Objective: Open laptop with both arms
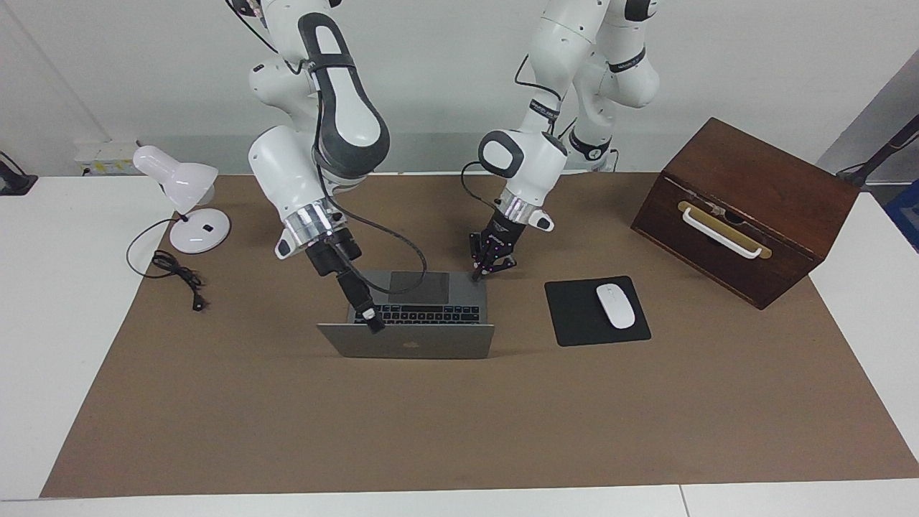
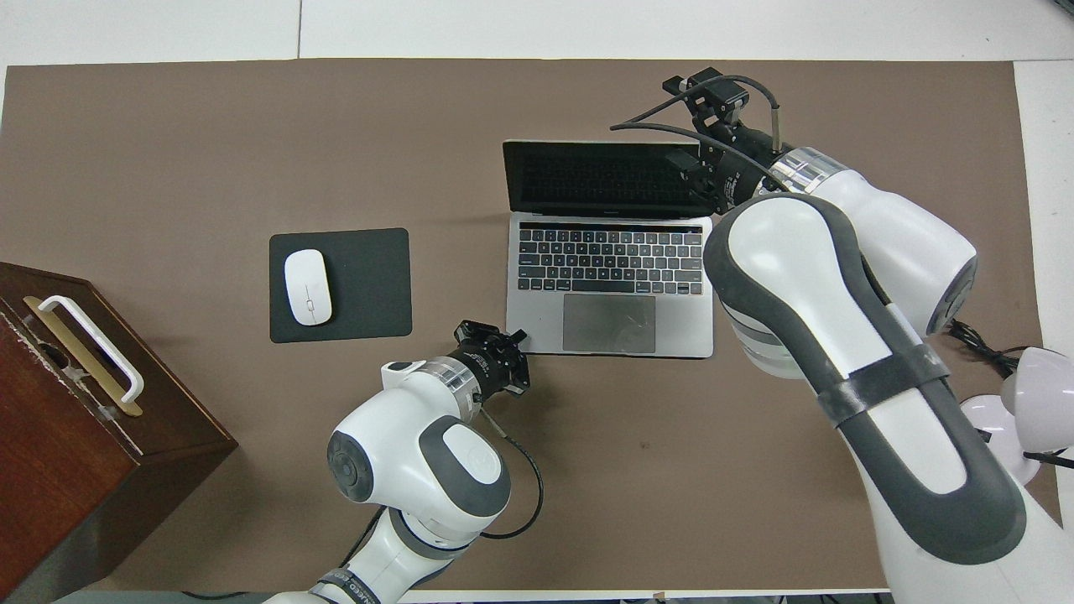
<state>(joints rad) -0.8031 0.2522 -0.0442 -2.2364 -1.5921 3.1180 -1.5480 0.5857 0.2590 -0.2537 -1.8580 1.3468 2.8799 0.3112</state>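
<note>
Left gripper (image 1: pixel 479 273) comes in from the robots' side, fingertips shut together with nothing between them, pressing down on the laptop's (image 1: pixel 409 319) base corner nearest the robots, toward the left arm's end. In the overhead view that contact sits at about 9 o'clock from the trackpad.

Laptop sits mid-mat, between the lamp (image 1: pixel 183 205) end and the mouse pad (image 1: pixel 596 311) end. Base flat, keyboard showing, screen hinged up and tipped away from the robots. Looks mostly open, past upright by my read. Long axis of the hinge runs 3 to 9 o'clock in the overhead view.

Right gripper (image 1: pixel 373 323) is at the lid's top edge, toward the right arm's end, roughly 1 o'clock from the keyboard in the overhead view. Cannot tell how wide its fingers stand, or whether it pinches the lid or only pushes it.

Key relation: the lid edge lies at the right gripper's tip, so any more opening probably means pushing it toward 12 o'clock while the left pins the base. Right arm is the nearer one to the lid.

Wooden box (image 1: pixel 747 208) stands well apart, not involved.
</note>
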